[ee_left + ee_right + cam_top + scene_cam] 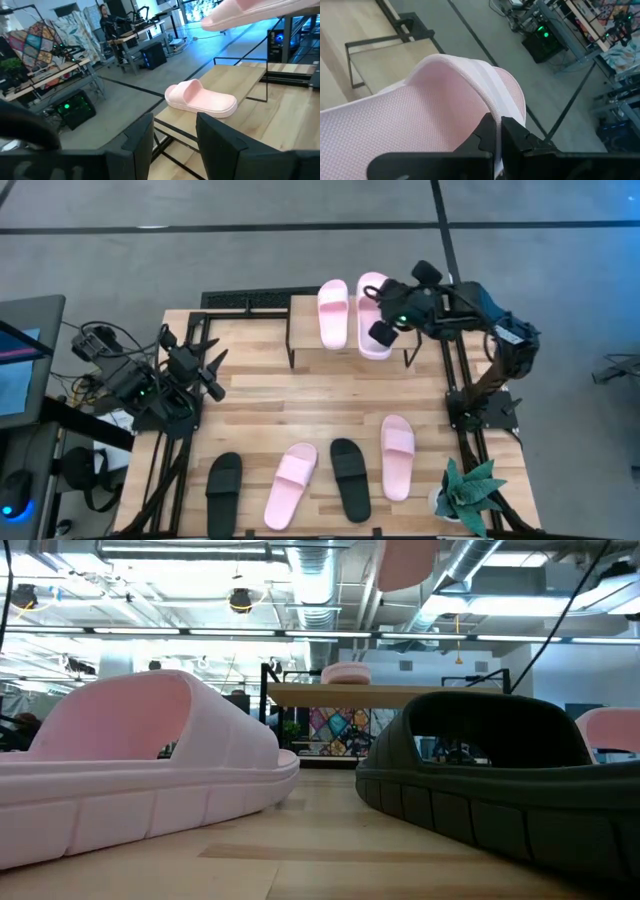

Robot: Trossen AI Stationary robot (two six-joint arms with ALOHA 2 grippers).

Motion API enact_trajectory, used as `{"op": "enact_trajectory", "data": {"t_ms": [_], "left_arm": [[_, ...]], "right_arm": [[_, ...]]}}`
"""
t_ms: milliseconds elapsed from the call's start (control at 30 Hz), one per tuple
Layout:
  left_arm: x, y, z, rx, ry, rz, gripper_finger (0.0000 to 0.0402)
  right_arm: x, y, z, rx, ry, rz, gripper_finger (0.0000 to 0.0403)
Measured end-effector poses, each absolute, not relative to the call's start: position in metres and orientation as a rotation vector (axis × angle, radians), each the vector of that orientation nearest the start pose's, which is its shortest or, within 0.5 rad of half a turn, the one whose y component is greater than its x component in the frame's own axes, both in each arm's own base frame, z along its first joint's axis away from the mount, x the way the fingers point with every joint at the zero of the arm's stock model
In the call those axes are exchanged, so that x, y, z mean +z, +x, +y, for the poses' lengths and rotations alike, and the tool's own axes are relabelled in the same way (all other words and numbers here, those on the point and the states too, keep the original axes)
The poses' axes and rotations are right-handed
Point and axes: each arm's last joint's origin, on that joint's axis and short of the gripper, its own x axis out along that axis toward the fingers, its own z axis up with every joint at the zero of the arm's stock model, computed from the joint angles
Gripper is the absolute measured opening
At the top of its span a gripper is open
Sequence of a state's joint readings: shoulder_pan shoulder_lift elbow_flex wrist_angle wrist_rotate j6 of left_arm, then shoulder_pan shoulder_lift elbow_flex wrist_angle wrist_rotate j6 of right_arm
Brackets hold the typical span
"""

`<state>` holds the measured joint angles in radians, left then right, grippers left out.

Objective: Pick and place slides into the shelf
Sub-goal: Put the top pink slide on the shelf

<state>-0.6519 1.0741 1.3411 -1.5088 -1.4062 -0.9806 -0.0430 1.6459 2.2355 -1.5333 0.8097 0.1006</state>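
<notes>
Hanging over the right half of the shelf (pixel 300 330), the right hand (pixel 382 330) is clamped shut on the edge of a pale pink slide (pixel 373 310), its two fingers pinching the rim of the wide strap, as the right wrist view shows. What the coming move turns on is how this held slide lies against the slide already on the shelf (pixel 333 313): in the high view the two lie side by side, long axes roughly parallel and running from the front of the shelf to its back, the held one to the right. The low view shows a pink sole high above the shelf board, and the left wrist view shows it tilted in the air well above the resting slide, so I judge it has yet to be set down; the way to go is nearly straight down, keeping it just beside its partner and clear of the right edge of the board. The left hand (pixel 205 375) waits at the left side of the table (pixel 300 405) with its fingers spread apart and nothing between them. Four slides lie in a row near the front of the table: a black one (pixel 223 488), a pink one (pixel 291 484), another black one (pixel 350 478) and another pink one (pixel 397 456).
</notes>
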Motion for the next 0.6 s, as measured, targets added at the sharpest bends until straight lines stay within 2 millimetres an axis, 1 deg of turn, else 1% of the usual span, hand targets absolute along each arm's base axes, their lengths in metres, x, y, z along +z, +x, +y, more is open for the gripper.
{"op": "enact_trajectory", "data": {"t_ms": [167, 300, 433, 600], "left_arm": [[0.389, 0.129, -0.062, 0.852, 0.179, 0.24, 0.0139], [0.39, 0.129, -0.062, 0.861, 0.179, 0.22, 0.0139], [0.39, 0.129, -0.062, 0.87, 0.188, 0.204, 0.0139], [0.391, 0.129, -0.062, 0.876, 0.182, 0.191, 0.0139]], "right_arm": [[0.469, 0.246, -0.026, -0.823, -0.267, 0.854, 0.0], [0.451, 0.238, -0.024, -0.819, -0.262, 0.815, 0.0], [0.426, 0.237, -0.025, -0.817, -0.315, 0.776, 0.0], [0.384, 0.238, -0.037, -0.836, -0.344, 0.754, 0.0]]}}
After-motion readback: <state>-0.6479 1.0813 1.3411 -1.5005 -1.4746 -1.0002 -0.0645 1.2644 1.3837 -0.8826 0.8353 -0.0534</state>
